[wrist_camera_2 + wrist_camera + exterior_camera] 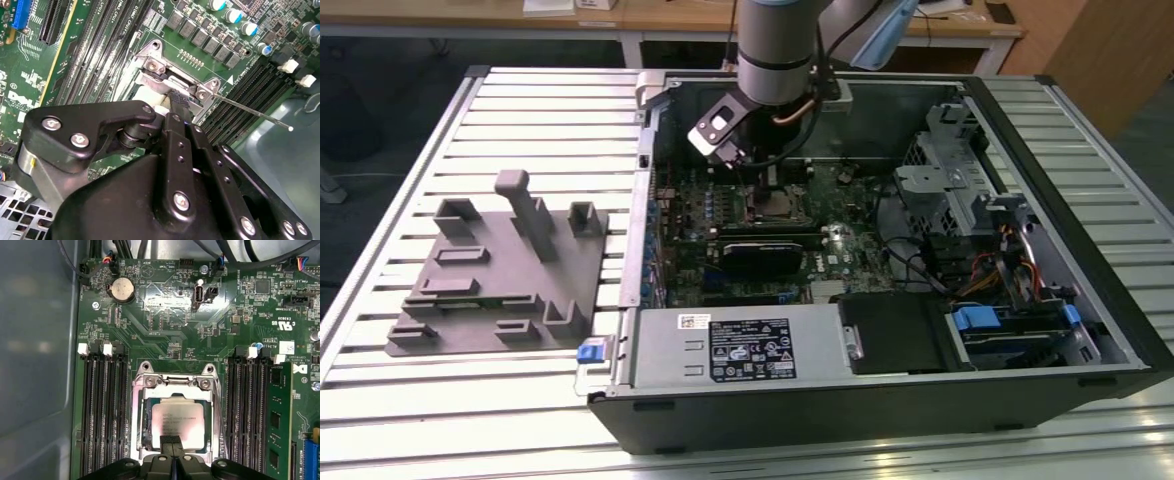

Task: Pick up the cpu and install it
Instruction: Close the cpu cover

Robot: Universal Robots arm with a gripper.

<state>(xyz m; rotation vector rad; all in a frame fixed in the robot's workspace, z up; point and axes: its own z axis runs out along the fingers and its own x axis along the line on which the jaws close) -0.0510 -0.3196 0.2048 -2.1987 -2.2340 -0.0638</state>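
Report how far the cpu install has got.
Done: the cpu lies flat inside the socket frame. In hand: the shut tool sits with its tip at the cpu's edge. Left: the tool is not yet clear, and the socket lever looks unlatched.

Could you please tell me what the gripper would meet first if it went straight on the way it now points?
Most likely the cpu, which lies inside the metal socket frame on the motherboard. In the first wrist view the gripper points down at the chip's edge. I cannot tell how much gap is left.
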